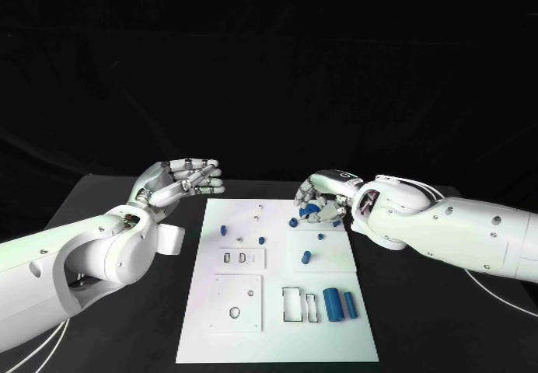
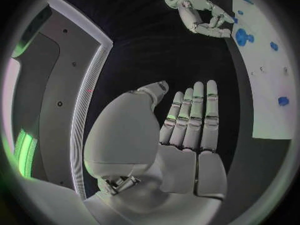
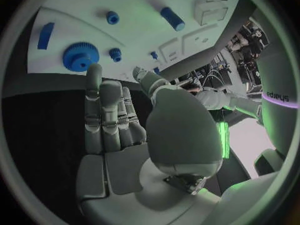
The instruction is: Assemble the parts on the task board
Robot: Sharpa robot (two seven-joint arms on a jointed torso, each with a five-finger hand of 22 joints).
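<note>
Head view: task board (image 1: 225, 326) runs from frame centre down to the lower edge. Left hand (image 1: 179, 180) hovers left of centre, off the board's upper-left corner, fingers together and lightly curled, holding nothing. Right hand (image 1: 323, 198) sits right of centre over the board's upper-right corner, fingers apart above a blue gear (image 1: 309, 209), empty. Blue cylinder (image 1: 333, 301) and thinner blue pin (image 1: 350, 306) lie at lower right of the board.
</note>
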